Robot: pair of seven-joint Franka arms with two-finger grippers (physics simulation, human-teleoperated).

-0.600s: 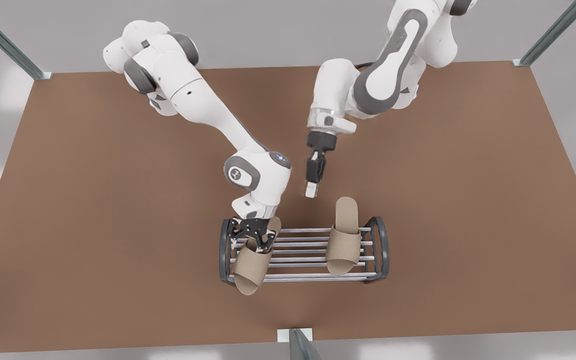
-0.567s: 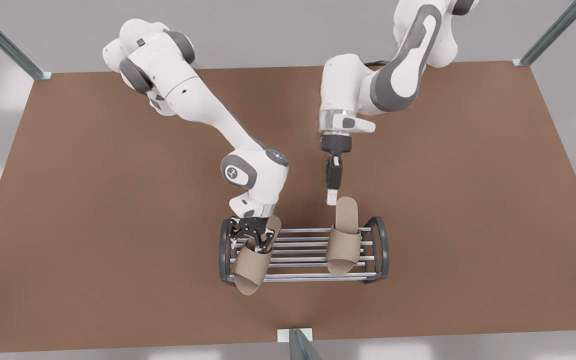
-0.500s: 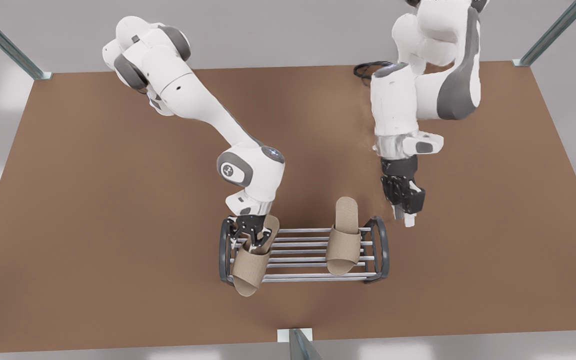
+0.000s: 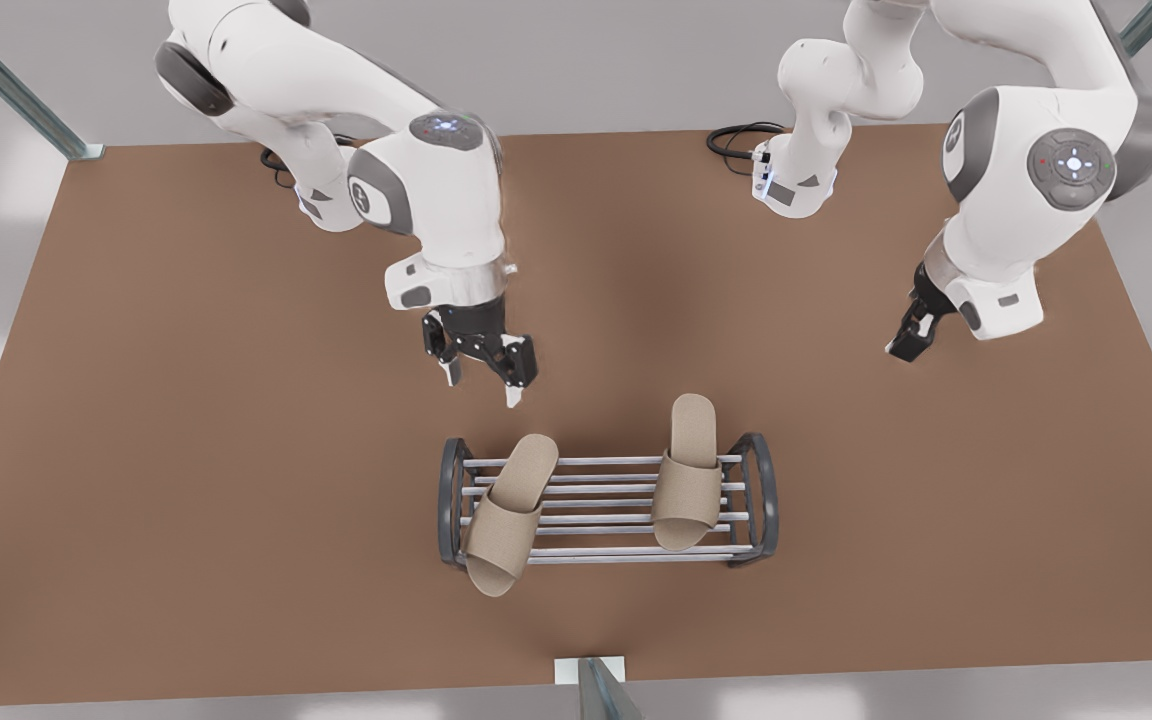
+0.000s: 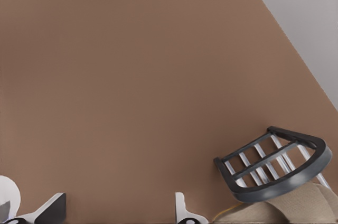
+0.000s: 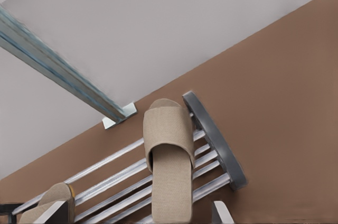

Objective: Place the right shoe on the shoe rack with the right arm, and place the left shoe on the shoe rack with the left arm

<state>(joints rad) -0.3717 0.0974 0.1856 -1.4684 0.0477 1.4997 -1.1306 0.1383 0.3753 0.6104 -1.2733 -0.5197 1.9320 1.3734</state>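
The shoe rack (image 4: 601, 520) stands near the table's front edge, and both tan slippers lie across its bars. The right shoe (image 4: 504, 515) sits askew at the front view's left end, its toe past the front bar; in the right wrist view this right shoe (image 6: 168, 171) lies beside the rack's arched end (image 6: 216, 145). The left shoe (image 4: 688, 480) lies straight at the other end. My right gripper (image 4: 483, 388) hovers open behind and above the rack, holding nothing. My left gripper (image 4: 904, 345) hangs open and empty far off at the front view's right; its fingertips (image 5: 182, 212) frame bare table beside the rack's end (image 5: 274, 182).
The brown table (image 4: 186, 450) stretches wide on both sides of the rack. Metal posts stand at the back corners (image 4: 1046, 125) and at the front edge's middle (image 4: 586, 670). Cables (image 4: 736, 140) lie by the arm bases at the back.
My right gripper has opened, let go of the right shoe and risen back from the rack. The left arm has swung away to the front view's right.
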